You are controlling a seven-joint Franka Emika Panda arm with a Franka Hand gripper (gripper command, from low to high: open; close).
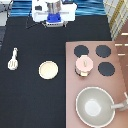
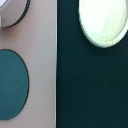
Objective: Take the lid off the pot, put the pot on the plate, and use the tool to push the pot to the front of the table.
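The pot point(image 1: 84, 67) stands on the pinkish-brown stove counter point(image 1: 72, 85), among the black burners point(image 1: 103, 51), with the pale-pink lid point(image 1: 84, 63) seated on top, knob up. It sits near the counter's left edge in the exterior view, where the counter meets the black table point(image 1: 30, 100). The plate point(image 1: 48, 69) lies flat on the table just left of that edge, apart from the pot, bare. Farther toward the exterior view's left the tool point(image 1: 13, 59) lies on the table, head toward the bottom, well apart from the plate and near the table's left border. Below the pot, the large grey sink basin fills the counter's lower part, its faucet reaching over the rim from the right. Open black surface extends below the plate and the tool to the view's bottom. The gripper point(image 1: 54, 19) hangs at the exterior view's top, well apart from every item, holding nothing; its claw is wide open. The wrist view shows the plate's point(image 2: 102, 22) rim, the counter edge and one burner point(image 2: 12, 82).
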